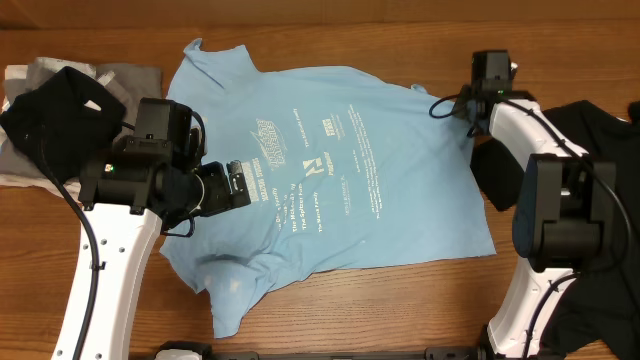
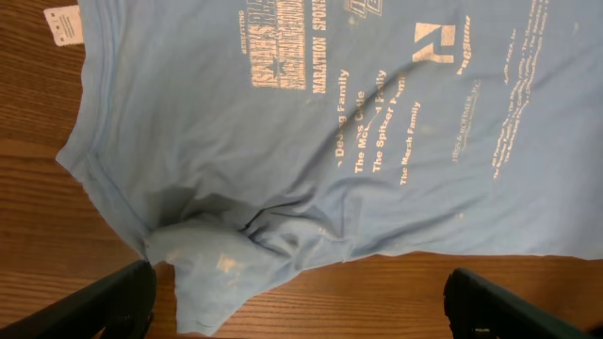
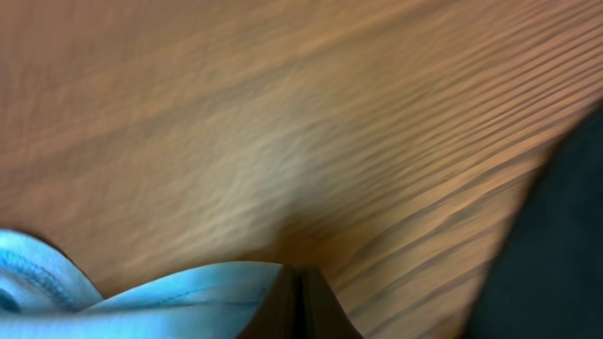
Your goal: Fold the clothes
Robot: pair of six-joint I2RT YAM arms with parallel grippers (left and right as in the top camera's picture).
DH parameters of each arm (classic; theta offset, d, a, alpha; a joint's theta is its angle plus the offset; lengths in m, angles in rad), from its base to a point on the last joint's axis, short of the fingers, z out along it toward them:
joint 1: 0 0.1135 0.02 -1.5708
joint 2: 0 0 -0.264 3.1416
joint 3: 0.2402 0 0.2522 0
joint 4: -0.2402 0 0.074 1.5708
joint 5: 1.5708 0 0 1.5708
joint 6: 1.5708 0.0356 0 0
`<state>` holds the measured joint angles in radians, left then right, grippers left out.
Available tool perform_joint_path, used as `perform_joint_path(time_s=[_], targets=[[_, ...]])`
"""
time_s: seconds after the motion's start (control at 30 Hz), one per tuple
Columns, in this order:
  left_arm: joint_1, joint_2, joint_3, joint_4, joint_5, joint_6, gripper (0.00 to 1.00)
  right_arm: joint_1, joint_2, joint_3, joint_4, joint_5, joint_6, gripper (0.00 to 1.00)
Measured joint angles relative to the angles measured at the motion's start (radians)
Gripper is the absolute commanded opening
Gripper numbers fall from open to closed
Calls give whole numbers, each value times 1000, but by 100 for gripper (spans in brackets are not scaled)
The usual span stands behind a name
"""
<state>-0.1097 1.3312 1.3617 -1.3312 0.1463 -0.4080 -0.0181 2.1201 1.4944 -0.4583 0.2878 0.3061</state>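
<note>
The shirt (image 1: 340, 170) lies flat on the counter (image 1: 400, 310), print side up, in the middle of the overhead view. A black garment (image 1: 612, 260) lies at 3 o'clock, partly under the right arm. A pile (image 1: 60, 120) of black, grey and white cloth sits at 10 o'clock.

From above, the left claw (image 1: 238, 183) hangs over the 9 o'clock side of the shirt, but its jaws are hard to read there. The left wrist view makes it clear: the two fingers (image 2: 104, 306) are spread wide, at the bottom corners of the picture, and they hold nothing. This view also shows the lines of white print, a wrinkled sleeve (image 2: 217, 268) at 7 o'clock, and a small white tag (image 2: 66, 24) at 11 o'clock. The overhead view does not show the tag.

The right claw (image 1: 468, 118) is at the 2 o'clock corner of the shirt. From above, the grip itself is too small to judge. The right wrist view is blurred. There the jaws are pressed together at 6 o'clock, pinching the blue hem (image 3: 170, 292), which runs in from 8 o'clock. Bare wood fills the rest, and black cloth shows at 4 o'clock.
</note>
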Motion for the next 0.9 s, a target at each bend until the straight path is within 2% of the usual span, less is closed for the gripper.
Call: perform_joint_path(time_s=[0.03, 0.13, 0.17, 0.2, 0.27, 0.47, 0.67, 0.77, 0.9], targets=[[0, 0, 0, 2, 0, 0, 100, -2, 0, 15, -6, 23, 8, 10], [0, 0, 0, 2, 0, 0, 100, -9, 0, 46, -7, 72, 23, 66], [0, 0, 0, 4, 0, 0, 100, -10, 0, 51, -8, 84, 24, 83], [0, 0, 0, 9, 0, 0, 100, -12, 0, 55, -13, 90, 26, 93], [0, 0, 0, 18, 0, 0, 100, -13, 0, 56, -29, 102, 27, 96], [0, 0, 0, 27, 0, 0, 100, -13, 0, 64, -70, 81, 31, 95], [0, 0, 0, 45, 0, 0, 100, -12, 0, 132, -48, -191, -20, 73], [0, 0, 0, 51, 0, 0, 100, -2, 0, 153, -23, -291, -42, 72], [0, 0, 0, 62, 0, 0, 100, 31, 0, 155, -26, -352, -55, 79]])
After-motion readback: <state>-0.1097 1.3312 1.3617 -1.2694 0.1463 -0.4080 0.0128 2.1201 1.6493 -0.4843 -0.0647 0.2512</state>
